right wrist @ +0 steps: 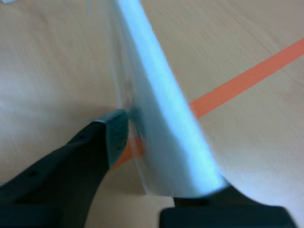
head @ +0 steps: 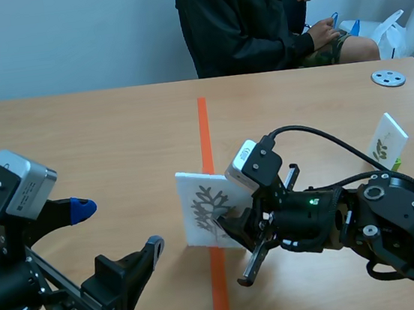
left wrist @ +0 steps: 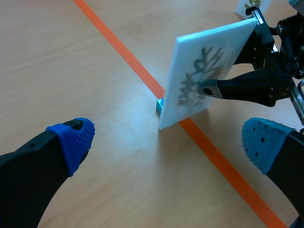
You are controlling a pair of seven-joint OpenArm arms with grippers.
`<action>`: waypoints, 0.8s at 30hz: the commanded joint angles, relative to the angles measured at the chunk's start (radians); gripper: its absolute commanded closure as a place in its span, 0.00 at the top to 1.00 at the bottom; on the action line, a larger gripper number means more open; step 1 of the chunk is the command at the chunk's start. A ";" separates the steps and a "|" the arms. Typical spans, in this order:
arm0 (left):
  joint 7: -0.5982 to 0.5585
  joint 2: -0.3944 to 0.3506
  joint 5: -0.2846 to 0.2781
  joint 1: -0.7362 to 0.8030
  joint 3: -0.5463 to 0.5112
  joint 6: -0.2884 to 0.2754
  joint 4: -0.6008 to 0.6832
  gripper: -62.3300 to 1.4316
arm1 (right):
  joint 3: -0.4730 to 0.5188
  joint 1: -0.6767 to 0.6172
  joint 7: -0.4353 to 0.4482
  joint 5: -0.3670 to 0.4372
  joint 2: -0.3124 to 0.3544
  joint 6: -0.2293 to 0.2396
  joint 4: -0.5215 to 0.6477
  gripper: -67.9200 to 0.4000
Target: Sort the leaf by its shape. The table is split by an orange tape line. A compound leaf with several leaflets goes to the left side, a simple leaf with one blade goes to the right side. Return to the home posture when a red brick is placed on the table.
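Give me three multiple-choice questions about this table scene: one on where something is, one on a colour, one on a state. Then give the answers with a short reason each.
1. Where is the leaf card that the right hand grips?
A. At the orange tape line
B. Far to its left
C. Far to its right

2. What colour are the left hand's pads?
A. Red
B. Blue
C. Yellow

3. How is the left hand?
A. Shut on a card
B. Shut on nothing
C. Open

Answers:
1 A, the card crosses the line in the scene view.
2 B, both dotted tips show blue.
3 C, its fingers stand wide apart with nothing between them.
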 commanded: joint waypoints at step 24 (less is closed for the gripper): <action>-0.016 0.002 -0.007 -0.003 -0.005 -0.002 0.027 1.00 | 0.409 -0.115 -0.084 0.160 0.014 0.145 0.305 0.03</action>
